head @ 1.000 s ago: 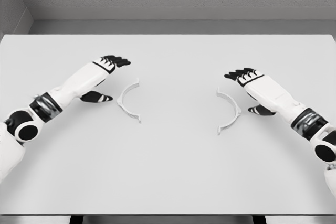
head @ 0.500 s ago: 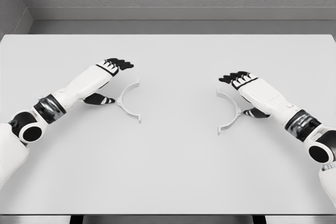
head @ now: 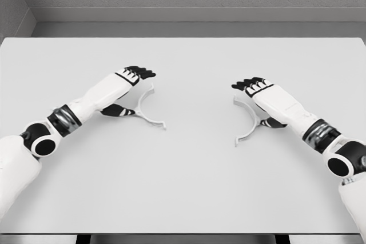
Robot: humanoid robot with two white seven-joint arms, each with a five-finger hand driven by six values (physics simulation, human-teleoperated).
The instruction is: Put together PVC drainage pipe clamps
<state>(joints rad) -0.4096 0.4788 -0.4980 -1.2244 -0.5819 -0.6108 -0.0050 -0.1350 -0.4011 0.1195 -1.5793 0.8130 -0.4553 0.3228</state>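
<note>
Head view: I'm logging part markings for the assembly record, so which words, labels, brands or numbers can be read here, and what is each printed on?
None: no readable text shows in this view.
The two white curved plastic clamp halves are plain.
The white robot arms and black-fingered left hand and right hand carry no markings.
The pale grey table is unmarked.

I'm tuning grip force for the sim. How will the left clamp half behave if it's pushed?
The left clamp half is a thin arc lying flat on the table, so it will likely slide or pivot, not roll. It looks light and rigid. The left robot hand might skid it easily.
</note>
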